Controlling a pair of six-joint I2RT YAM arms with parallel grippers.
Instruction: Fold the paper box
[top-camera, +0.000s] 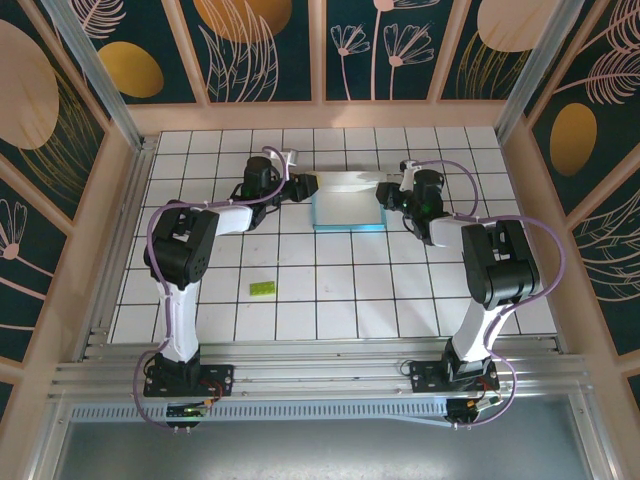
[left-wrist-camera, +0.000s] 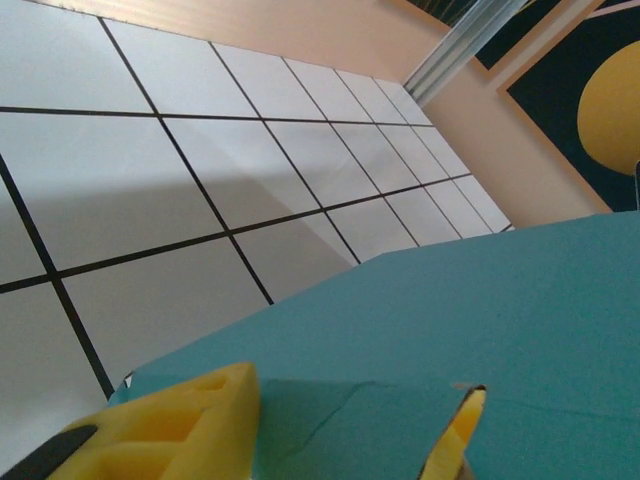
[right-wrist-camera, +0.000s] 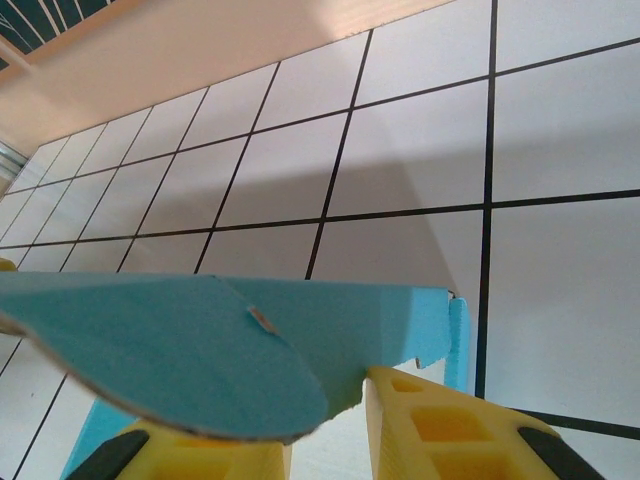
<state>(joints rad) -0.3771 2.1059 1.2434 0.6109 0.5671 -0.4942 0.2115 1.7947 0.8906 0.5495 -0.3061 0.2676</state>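
**Operator:** Report left pincer status.

**Unit:** My left pincer (top-camera: 306, 187) stands parted, fingers (left-wrist-camera: 180, 425) well apart. The paper box (top-camera: 345, 205) touches it on its right side, blue card spanning the gap.

**Operator:** Report right pincer.

**Unit:** My right pincer (top-camera: 385, 195) meets the box's other end, at its left side. Blue card crosses over its fingers (right-wrist-camera: 440, 430). Whether they clamp it, I cannot tell.
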